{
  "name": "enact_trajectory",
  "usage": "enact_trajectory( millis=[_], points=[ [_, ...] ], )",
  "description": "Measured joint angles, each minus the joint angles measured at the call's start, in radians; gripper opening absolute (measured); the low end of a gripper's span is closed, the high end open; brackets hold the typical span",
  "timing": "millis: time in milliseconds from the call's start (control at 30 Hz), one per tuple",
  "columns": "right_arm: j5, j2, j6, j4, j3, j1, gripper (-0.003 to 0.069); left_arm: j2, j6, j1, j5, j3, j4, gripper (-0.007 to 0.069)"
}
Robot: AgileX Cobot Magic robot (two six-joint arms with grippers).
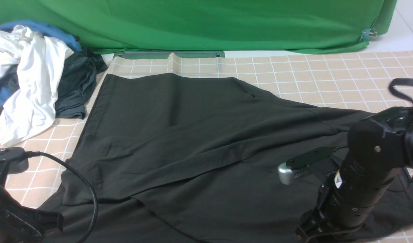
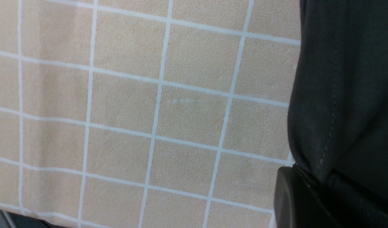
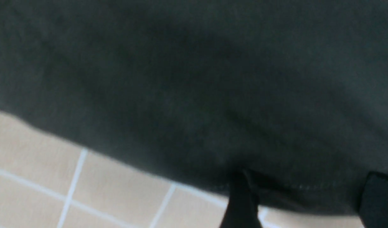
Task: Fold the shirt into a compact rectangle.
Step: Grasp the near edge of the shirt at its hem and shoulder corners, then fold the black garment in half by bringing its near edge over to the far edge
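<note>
Shirt (image 1: 193, 135) is lying spread, stretching left from the right gripper (image 3: 308, 202), which is gaping released at its near hem; left gripper (image 2: 317, 186) is clamping the opposite corner.

black shirt (image 1: 193, 135) spread, clothes pile (image 1: 34, 77) beside

No readable text anywhere; sticker (image 1: 337, 179) on right arm (image 1: 361, 175) too small to read.

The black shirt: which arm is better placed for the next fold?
Probably the left: the left hand is shut on the shirt at its edge and could carry it across. The right hand stands open, holding nothing.
</note>
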Motion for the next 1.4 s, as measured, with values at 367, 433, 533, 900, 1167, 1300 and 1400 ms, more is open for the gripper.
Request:
enact_trajectory(
  millis=[367, 433, 533, 900, 1167, 1300, 1400],
  points=[
    [0.008, 0.013, -0.068, -0.003, 0.0, 0.0, 0.0045, 0.0, 0.0, 0.001, -0.011, 0.0, 0.0, 0.0035],
    [0.031, -0.012, -0.075, -0.004, 0.0, 0.0, 0.0042, 0.0, 0.001, 0.001, -0.009, 0.0, 0.0, 0.0035],
    [0.074, -0.071, -0.079, -0.005, -0.001, 0.0, 0.0041, 0.0, 0.017, 0.001, -0.003, 0.0, 0.0, 0.0035],
    [0.214, -0.244, -0.078, -0.035, 0.021, 0.0, 0.004, -0.002, 0.022, 0.001, 0.002, 0.0, -0.006, 0.0035],
    [0.225, -0.271, -0.077, -0.084, -0.001, 0.0, 0.0039, -0.002, 0.022, 0.001, -0.028, -0.087, -0.043, 0.0035],
    [0.23, -0.276, -0.052, -0.179, -0.075, 0.0, 0.0038, 0.025, 0.014, 0.001, -0.052, -0.209, -0.042, 0.0035],
    [0.233, -0.272, -0.052, -0.224, -0.132, -0.011, 0.0038, 0.078, 0.014, 0.001, -0.065, -0.301, -0.032, 0.0035]
  ],
)
